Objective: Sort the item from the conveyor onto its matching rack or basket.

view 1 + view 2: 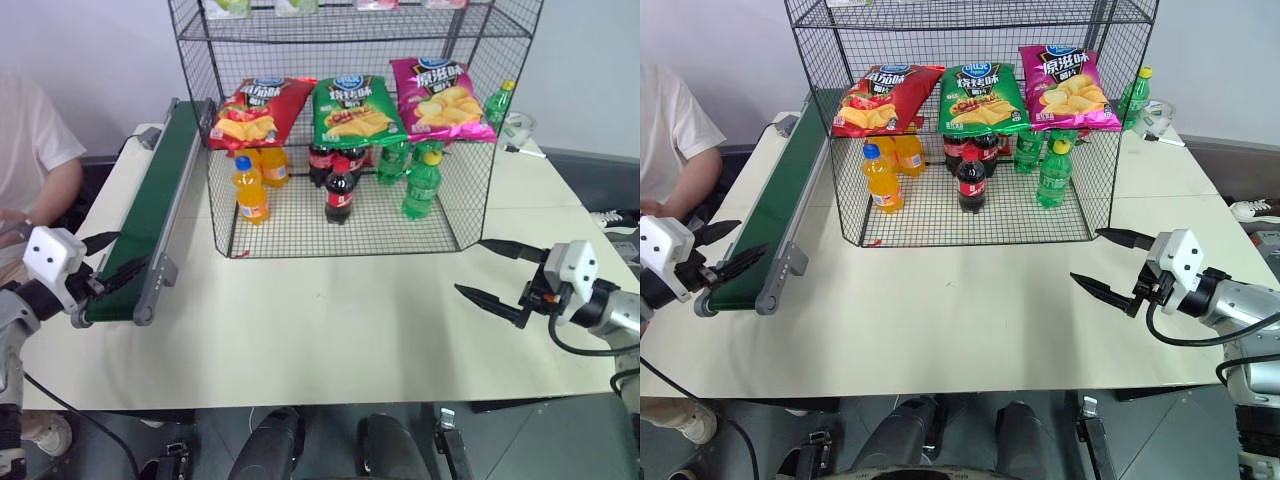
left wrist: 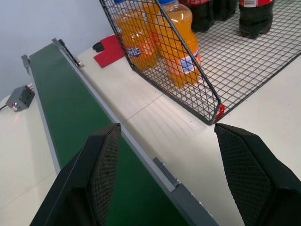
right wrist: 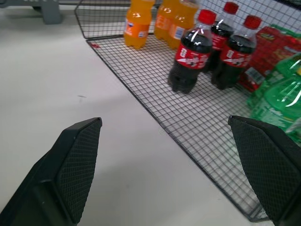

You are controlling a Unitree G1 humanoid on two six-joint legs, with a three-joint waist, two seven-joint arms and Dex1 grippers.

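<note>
The red crisp bag [image 1: 258,112] lies on the left end of the black wire rack's [image 1: 470,195] middle shelf, tilted forward, beside a green bag and a pink bag. The dark green conveyor [image 1: 165,180] runs along the table's left side with nothing on its belt. My left gripper [image 1: 112,262] hovers open over the conveyor's near end, nothing between its fingers. Right of the rack's front corner, my right gripper [image 1: 470,266] is open and empty above the table. The left wrist view looks along the belt [image 2: 66,108] toward the rack.
The green bag [image 1: 355,108] and pink bag [image 1: 437,95] share the shelf. Orange bottles [image 1: 250,190], cola bottles [image 1: 340,190] and green bottles [image 1: 422,185] stand on the rack floor. A person [image 1: 30,150] sits at the left. The white table [image 1: 330,320] stretches in front.
</note>
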